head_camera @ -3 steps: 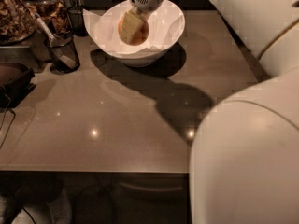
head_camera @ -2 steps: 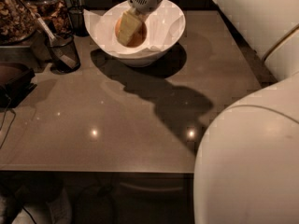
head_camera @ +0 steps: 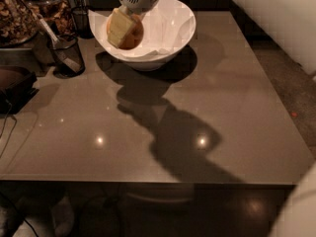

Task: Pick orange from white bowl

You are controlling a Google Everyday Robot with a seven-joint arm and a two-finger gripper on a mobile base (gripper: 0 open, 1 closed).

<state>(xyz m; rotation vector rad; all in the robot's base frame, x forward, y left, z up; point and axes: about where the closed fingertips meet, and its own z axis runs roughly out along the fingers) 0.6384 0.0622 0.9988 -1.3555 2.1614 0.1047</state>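
The gripper (head_camera: 124, 28) hangs at the top of the view, clamped on the orange (head_camera: 135, 35), one tan finger (head_camera: 117, 25) lying flat across the fruit. The orange sits over the left inner side of the bowl (head_camera: 180, 36); whether it touches the paper lining cannot be told. The bowl stands at the far edge of a glossy grey-brown table (head_camera: 163, 112) bearing two light glints and the arm's shadow (head_camera: 180, 142). A mesh cup (head_camera: 67, 55) stands left of the bowl. Dark floor (head_camera: 284, 78) lies to the right.
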